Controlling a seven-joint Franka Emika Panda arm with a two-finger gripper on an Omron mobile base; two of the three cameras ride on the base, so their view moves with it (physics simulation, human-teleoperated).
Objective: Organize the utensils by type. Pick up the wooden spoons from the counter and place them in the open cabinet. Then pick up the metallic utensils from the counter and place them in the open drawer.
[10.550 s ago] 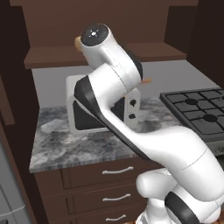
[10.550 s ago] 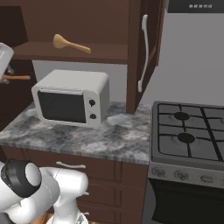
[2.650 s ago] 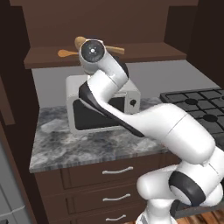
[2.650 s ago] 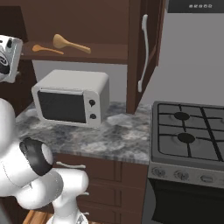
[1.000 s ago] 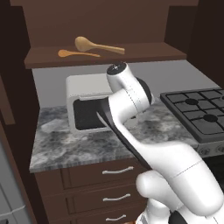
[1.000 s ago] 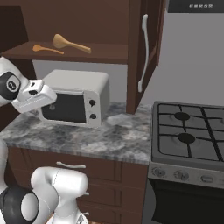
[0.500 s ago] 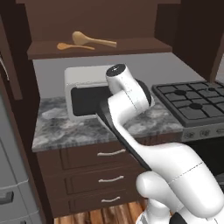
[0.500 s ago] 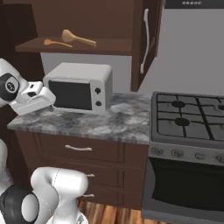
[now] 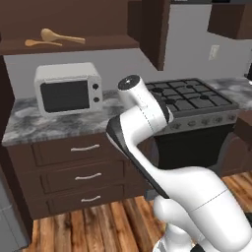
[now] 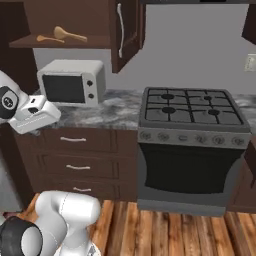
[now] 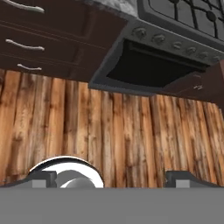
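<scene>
Two wooden spoons (image 9: 55, 38) lie near the open cabinet (image 10: 75, 22) shelf's edge; gripper (image 11: 109, 177) fingers spread, empty.

No legible text, labels, brands, numbers or signs found. Microwave (image 9: 68, 88) panel and stove (image 10: 192, 136) knobs checked: markings too small and blurred to read.

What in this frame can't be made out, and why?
- Metallic utensils: none distinguishable on the counter; the arm covers part of it in the left base view.
- Open drawer: possibly the brown panel cut off by the hand view's right edge; contents hidden.
- Wooden spoons: too small to tell whether they touch.
</scene>
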